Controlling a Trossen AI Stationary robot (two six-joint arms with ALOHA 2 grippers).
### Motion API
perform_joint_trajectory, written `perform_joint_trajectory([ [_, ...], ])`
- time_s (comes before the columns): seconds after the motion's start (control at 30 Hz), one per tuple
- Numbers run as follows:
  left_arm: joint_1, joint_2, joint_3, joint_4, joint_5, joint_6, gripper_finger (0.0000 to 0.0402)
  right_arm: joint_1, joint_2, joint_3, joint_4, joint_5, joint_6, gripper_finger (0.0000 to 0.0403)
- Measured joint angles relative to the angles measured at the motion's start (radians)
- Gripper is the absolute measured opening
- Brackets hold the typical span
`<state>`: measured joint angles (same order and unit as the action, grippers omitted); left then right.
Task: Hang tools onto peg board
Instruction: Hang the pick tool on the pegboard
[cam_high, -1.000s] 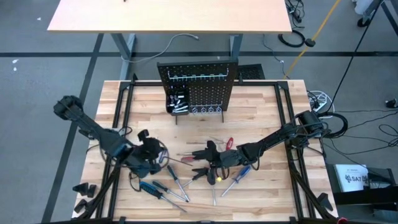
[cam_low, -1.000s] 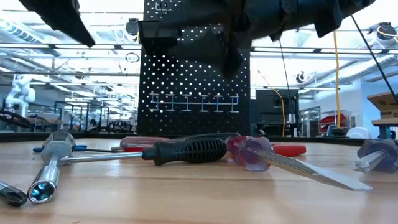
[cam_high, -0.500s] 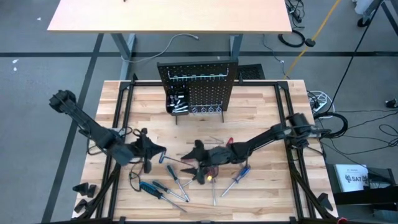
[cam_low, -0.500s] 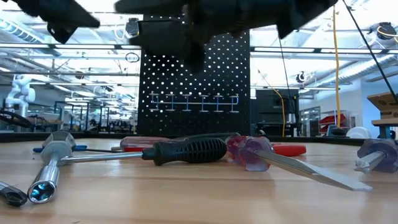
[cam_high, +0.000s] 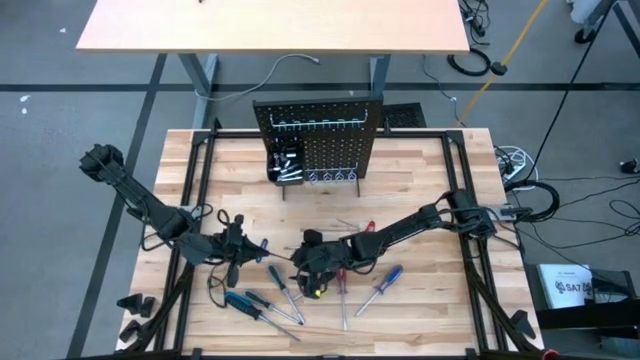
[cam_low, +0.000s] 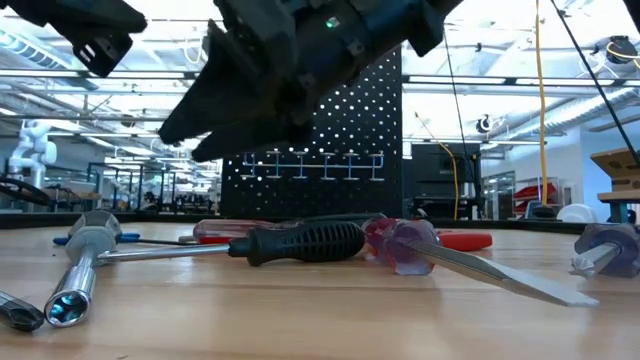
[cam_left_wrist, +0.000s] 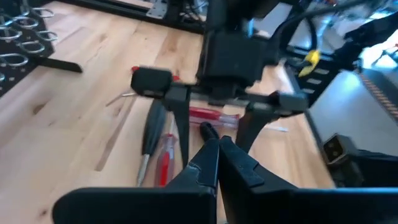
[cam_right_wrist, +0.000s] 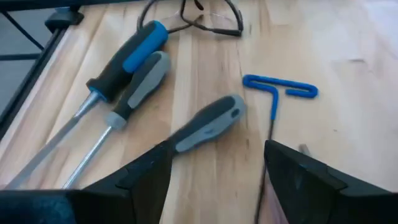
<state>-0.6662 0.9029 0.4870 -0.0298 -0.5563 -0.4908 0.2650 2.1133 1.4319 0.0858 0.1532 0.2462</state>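
The black peg board (cam_high: 318, 140) stands upright at the table's far middle, with a small bin (cam_high: 285, 165) on its left part. Several tools (cam_high: 285, 298) lie loose on the wood in front of it. My right gripper (cam_right_wrist: 217, 180) is open and hovers over a grey-handled screwdriver (cam_right_wrist: 208, 123) and a blue T-handle key (cam_right_wrist: 280, 87). It touches neither. In the high view it is at mid-table (cam_high: 310, 262). My left gripper (cam_left_wrist: 217, 152) is shut and empty, just left of it (cam_high: 238, 248) and facing it.
A blue-and-black screwdriver (cam_right_wrist: 124, 59) and a second grey one (cam_right_wrist: 137, 87) lie beside the right gripper. In the low view a black-handled screwdriver (cam_low: 300, 240), a clear red handle (cam_low: 400, 245) and a socket driver (cam_low: 75, 275) lie near the front edge. Black frame rails (cam_high: 200, 190) border the table.
My right gripper has travelled toward the table's left, over the scattered tools, ending close to my left gripper. In the low view it has come down, and its open fingers now show. No tool has moved.
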Motion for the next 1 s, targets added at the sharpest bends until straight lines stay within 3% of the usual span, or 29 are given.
perform_joint_trajectory([
  [0.43, 0.004, 0.067, 0.000, -0.005, -0.054, 0.000, 0.0102, -0.003, -0.032, 0.000, 0.005, 0.002, 0.000, 0.0247],
  [0.7, -0.011, 0.063, 0.000, -0.020, 0.006, 0.001, 0.0107, -0.003, 0.010, 0.000, 0.155, 0.005, -0.022, 0.0247],
  [1.0, -0.043, 0.002, -0.013, -0.083, -0.124, 0.008, 0.0107, -0.019, 0.037, 0.001, 0.282, 0.012, -0.099, 0.0247],
])
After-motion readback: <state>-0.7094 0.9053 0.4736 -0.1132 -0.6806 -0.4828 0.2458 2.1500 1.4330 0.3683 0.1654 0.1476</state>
